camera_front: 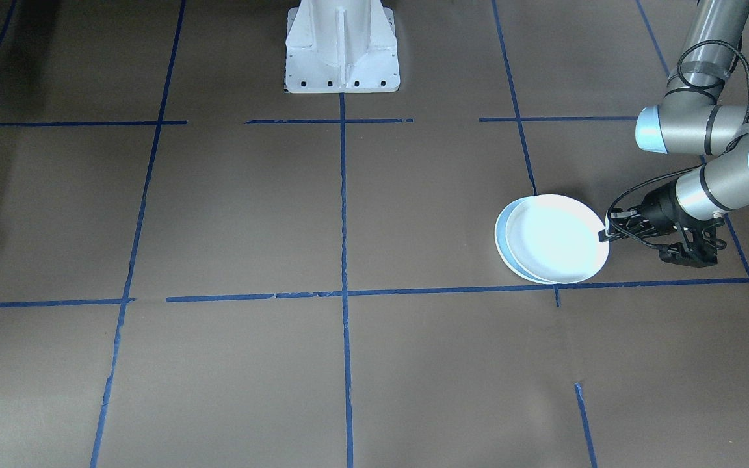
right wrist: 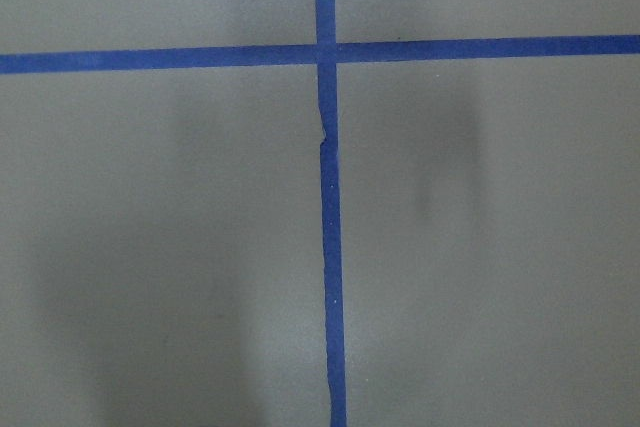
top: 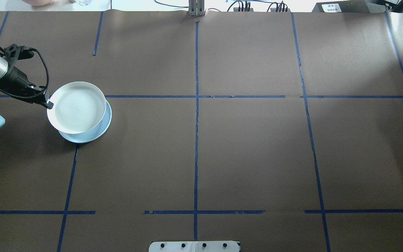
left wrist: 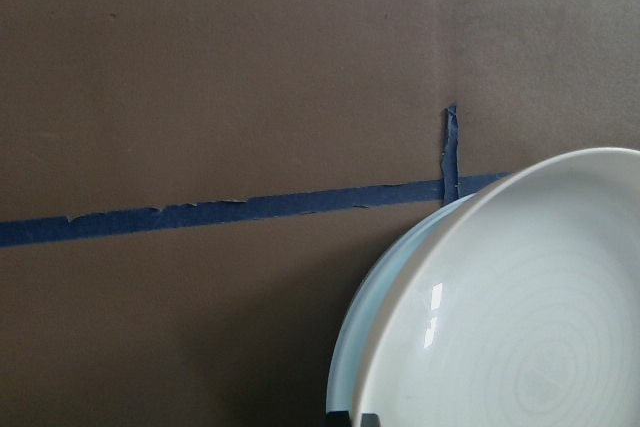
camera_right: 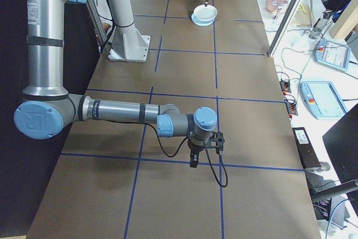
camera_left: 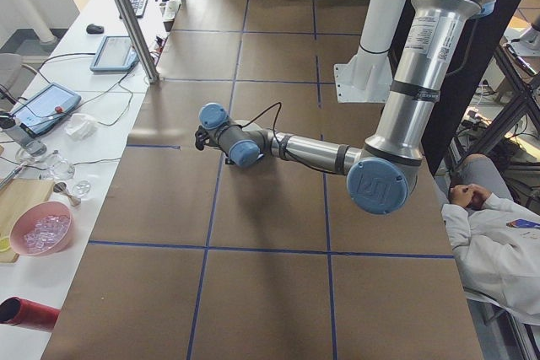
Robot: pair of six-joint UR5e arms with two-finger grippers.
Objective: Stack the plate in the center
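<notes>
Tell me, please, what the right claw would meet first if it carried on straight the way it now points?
Probably only the brown paper-covered table: the right claw points straight down, and its wrist view shows just crossing blue tape lines beneath. Height above the table is unclear.

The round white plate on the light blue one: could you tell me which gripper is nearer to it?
Left. The left gripper grips the round white plate at its rim; the right gripper hangs far across the table.

place: robotics lab | evidence: brown table (top: 257, 157) gridded with blue tape (top: 196, 140); two pedestal-mounted UR5e arms; teach pendants (camera_right: 330, 99) on white side bench (camera_right: 335, 138); aluminium frame post (camera_left: 126, 14); seated person (camera_left: 498, 233) beside rig
</notes>
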